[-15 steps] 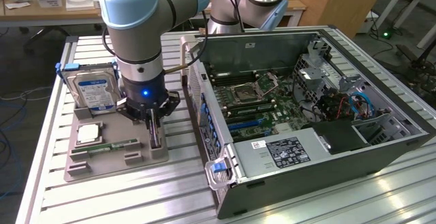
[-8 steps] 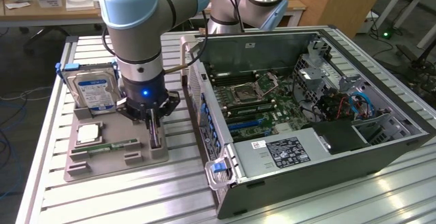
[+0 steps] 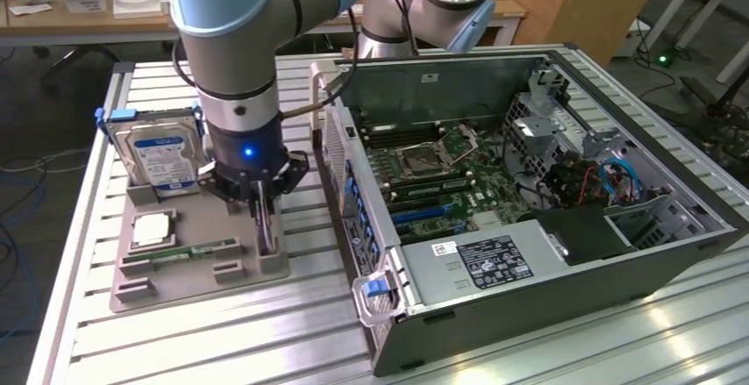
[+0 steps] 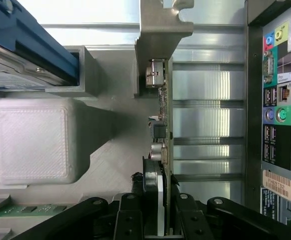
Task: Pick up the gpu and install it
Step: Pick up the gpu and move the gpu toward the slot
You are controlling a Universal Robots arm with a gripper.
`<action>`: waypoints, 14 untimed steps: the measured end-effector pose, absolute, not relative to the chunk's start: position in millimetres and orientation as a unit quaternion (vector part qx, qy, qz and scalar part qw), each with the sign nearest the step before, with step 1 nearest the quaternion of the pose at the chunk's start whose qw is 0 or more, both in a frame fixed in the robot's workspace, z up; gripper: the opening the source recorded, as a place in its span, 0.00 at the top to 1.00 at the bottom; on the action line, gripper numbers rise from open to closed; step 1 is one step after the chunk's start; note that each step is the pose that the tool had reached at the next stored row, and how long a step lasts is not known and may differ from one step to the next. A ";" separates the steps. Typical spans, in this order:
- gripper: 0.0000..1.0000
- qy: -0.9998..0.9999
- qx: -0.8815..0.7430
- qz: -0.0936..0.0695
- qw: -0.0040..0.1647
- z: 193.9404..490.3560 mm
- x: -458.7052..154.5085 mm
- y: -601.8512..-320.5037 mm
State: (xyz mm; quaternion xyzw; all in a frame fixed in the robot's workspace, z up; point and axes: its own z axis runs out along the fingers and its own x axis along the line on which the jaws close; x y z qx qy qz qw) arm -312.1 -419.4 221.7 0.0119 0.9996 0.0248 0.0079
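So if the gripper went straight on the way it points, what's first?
The grey tray right beneath the gripper; they may be touching, depth is unclear.

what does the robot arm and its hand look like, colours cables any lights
The arm is built of thick silver-grey tubes with pale blue caps at the joints. Black cables run along its upper part. The wrist ends in a black collar with a small glowing blue light. Below it sits the hand, all black, made of hinged links with round bolts at the pivots and narrow fingers.
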 end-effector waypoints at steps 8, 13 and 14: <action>0.72 1.000 0.012 0.025 0.008 240.2 -312.1 -419.4; 0.72 1.000 0.012 0.025 0.008 252.4 -312.1 -419.4; 0.72 1.000 0.012 0.025 0.008 254.6 -312.1 -419.4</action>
